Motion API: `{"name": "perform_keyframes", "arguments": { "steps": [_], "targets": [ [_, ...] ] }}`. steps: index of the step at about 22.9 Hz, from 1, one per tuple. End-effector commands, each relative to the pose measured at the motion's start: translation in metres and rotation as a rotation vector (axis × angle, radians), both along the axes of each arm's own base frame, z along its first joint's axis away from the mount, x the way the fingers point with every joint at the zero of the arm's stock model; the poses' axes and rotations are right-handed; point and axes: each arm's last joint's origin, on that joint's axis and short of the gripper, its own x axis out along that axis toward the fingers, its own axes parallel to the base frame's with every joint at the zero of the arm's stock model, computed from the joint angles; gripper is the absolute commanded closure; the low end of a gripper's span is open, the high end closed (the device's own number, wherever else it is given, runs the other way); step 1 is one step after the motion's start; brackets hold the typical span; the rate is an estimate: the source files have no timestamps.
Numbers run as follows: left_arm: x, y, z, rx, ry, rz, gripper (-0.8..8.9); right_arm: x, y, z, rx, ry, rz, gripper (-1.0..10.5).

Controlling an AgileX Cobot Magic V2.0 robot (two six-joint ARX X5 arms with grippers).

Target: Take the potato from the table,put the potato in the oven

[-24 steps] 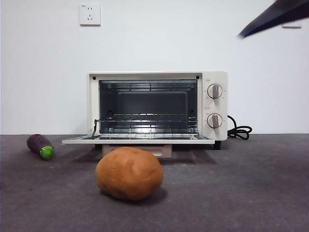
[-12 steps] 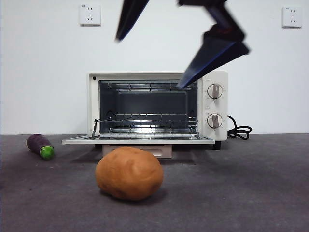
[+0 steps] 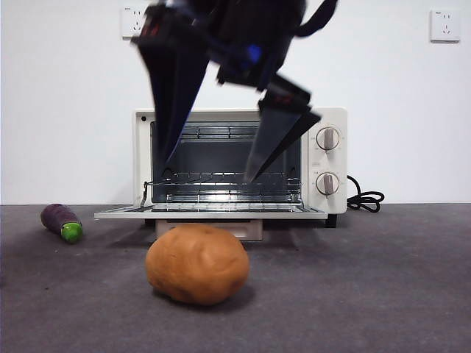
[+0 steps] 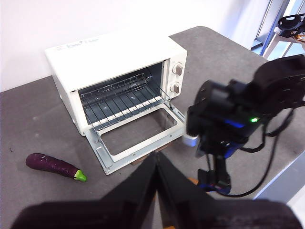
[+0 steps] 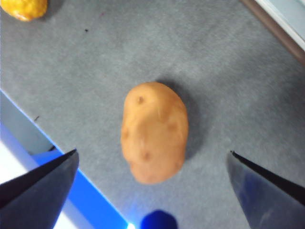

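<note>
Right gripper [image 3: 210,173] has dropped over potato [image 3: 196,263].

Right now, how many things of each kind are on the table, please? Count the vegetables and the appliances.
Potato: 1
Eggplant: 1
Oven: 1
Yellow-orange thing at the edge of the right wrist view, cannot tell what it is: 1
Total: 4
</note>
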Motion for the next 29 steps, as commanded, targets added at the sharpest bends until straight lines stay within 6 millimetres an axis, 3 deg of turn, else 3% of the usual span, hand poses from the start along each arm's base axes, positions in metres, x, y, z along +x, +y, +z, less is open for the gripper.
{"name": "perform_keyframes", "arguments": {
  "steps": [1, 10, 22, 26, 29],
  "targets": [
    [0.0, 0.0, 0.0, -0.006, 0.0, 0.003, 8.19, 0.009, 0.011, -0.012, -0.041, 0.007, 0.05, 0.9],
    [0.0, 0.0, 0.0, -0.005, 0.0, 0.003, 8.19, 0.011, 0.037, -0.06, -0.153, 0.06, 0.104, 0.9],
    [0.0, 0.0, 0.0, -0.003, -0.001, 0.001, 8.19, 0.009, 0.044, -0.072, -0.201, 0.029, 0.117, 1.1],
    [0.0, 0.0, 0.0, -0.003, -0.001, 0.001, 8.19, 0.009, 0.045, -0.077, -0.209, 0.036, 0.119, 2.4],
    [0.0, 0.0, 0.0, -0.004, -0.003, 0.001, 8.19, 0.008, 0.043, -0.077, -0.223, 0.048, 0.117, 5.3]
  ]
}}
